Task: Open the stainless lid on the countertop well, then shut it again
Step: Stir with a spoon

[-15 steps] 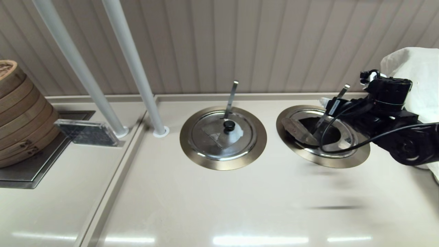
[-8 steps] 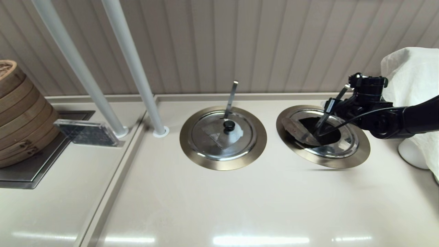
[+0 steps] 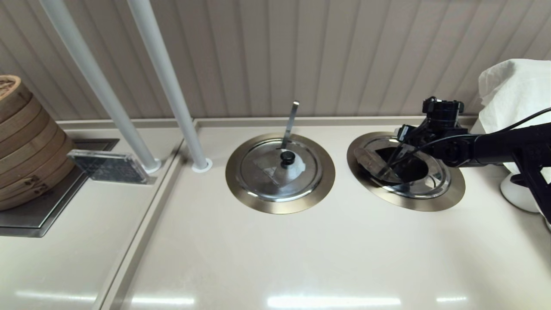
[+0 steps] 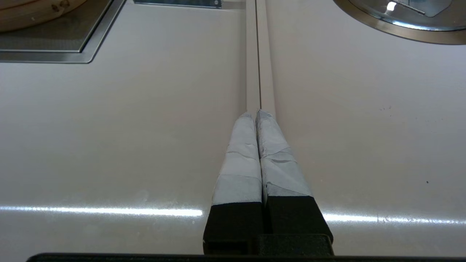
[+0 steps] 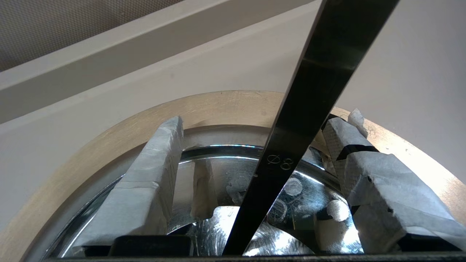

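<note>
The stainless lid (image 3: 426,183) lies in the right countertop well, inside the bronze-grey collar (image 3: 452,196). Its wedge flap (image 3: 371,162) is folded back to the left, and a dark opening (image 3: 409,168) shows. The knob is hidden behind my right arm. My right gripper (image 3: 400,135) hovers over the far side of the lid, open. In the right wrist view the right gripper (image 5: 265,120) straddles a dark ladle handle (image 5: 309,109) above the shiny lid (image 5: 218,171) and collar (image 5: 225,105). My left gripper (image 4: 256,112) is shut over a countertop seam, holding nothing.
The twin lid (image 3: 267,172) with a whitish smear by its knob sits in the middle well, a ladle handle (image 3: 290,122) rising from it. Two white poles (image 3: 168,82), an acrylic sign (image 3: 107,165) and bamboo steamers (image 3: 21,142) stand left. A white cloth (image 3: 516,99) hangs right.
My right arm has stretched out and carried its gripper left and down to the well's far rim. The flap stays folded open.
</note>
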### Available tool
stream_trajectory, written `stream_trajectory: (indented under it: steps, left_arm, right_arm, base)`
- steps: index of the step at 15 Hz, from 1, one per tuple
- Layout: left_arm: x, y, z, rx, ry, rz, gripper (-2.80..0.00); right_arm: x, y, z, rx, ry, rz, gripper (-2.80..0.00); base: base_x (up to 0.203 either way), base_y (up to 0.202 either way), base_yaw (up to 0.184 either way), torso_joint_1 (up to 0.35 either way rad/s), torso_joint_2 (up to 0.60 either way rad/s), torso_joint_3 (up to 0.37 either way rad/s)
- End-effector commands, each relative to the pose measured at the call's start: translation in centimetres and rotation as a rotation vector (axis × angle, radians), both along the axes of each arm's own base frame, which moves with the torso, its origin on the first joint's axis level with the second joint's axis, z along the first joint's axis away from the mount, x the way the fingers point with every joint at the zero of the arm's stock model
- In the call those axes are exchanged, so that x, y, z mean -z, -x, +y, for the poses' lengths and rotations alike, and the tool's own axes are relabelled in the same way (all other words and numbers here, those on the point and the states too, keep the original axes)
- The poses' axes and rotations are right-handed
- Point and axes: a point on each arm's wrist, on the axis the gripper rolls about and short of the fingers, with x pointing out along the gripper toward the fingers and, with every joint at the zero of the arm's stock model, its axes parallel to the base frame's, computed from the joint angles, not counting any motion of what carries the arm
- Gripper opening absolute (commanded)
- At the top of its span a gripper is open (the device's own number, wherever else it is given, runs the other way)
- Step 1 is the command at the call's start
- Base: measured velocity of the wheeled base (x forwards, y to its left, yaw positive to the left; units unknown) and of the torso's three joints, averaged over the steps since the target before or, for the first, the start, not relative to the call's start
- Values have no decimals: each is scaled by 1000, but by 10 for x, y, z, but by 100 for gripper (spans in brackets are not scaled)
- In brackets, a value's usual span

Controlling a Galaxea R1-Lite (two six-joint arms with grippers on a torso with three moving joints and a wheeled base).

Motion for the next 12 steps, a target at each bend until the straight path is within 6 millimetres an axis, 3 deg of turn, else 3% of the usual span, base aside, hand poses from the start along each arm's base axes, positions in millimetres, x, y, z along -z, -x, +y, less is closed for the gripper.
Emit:
stream_trajectory:
  steps: [1,3,4,12]
  left_arm:
    - [0,0,0,-2,0,1,-280]
    - [0,0,0,-2,0,1,-280]
    - [0,0,0,-2,2,1,-280]
    - [0,0,0,-2,0,1,-280]
  right_arm:
    - [9,-5,0,1,-3,10,0]
    - [7,-3,1,1,-2,11,0]
    - [6,-3,1,1,-1,12,-280]
    - [-19,7,5,-4,-5,-33,-280]
  base:
    - [0,0,0,0,0,0]
    - [0,0,0,0,0,0]
    - [0,0,0,0,0,0]
    - [0,0,0,0,0,0]
